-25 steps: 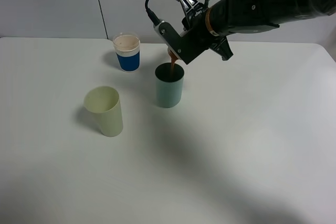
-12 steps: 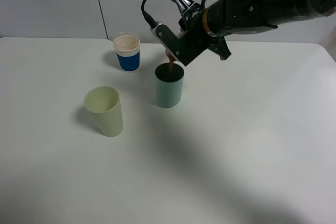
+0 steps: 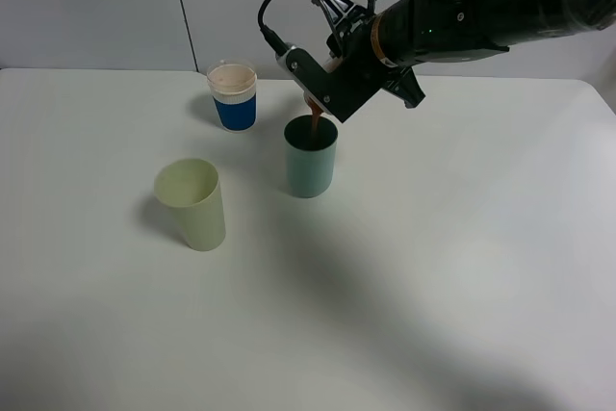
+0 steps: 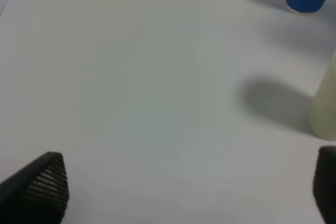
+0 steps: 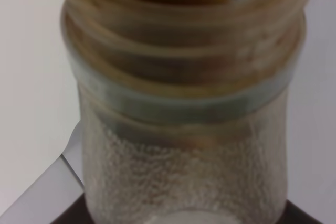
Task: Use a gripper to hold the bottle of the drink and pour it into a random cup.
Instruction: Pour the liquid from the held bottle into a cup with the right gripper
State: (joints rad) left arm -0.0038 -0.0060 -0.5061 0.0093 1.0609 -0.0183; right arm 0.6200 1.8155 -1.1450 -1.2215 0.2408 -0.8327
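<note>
The right gripper (image 3: 325, 91) is clamped on the bottle (image 5: 184, 145), which is tipped mouth-down just above the teal cup (image 3: 310, 168). A thin brown line of drink (image 3: 316, 122) runs from the neck into the cup. In the right wrist view the bottle's wide ribbed neck fills the frame, with brown liquid at the lip. The left gripper (image 4: 184, 190) has its fingers wide apart over bare table, holding nothing.

The cup stands upright. A blue-banded paper cup (image 3: 233, 95) is behind it to the left, and a pale yellow-green tumbler (image 3: 192, 204) is in front to the left; all three stand apart. The table (image 3: 433, 276) is plain matte white with soft grey shadows. Behind it is a pale grey panelled wall (image 3: 87, 7) with one dark seam
</note>
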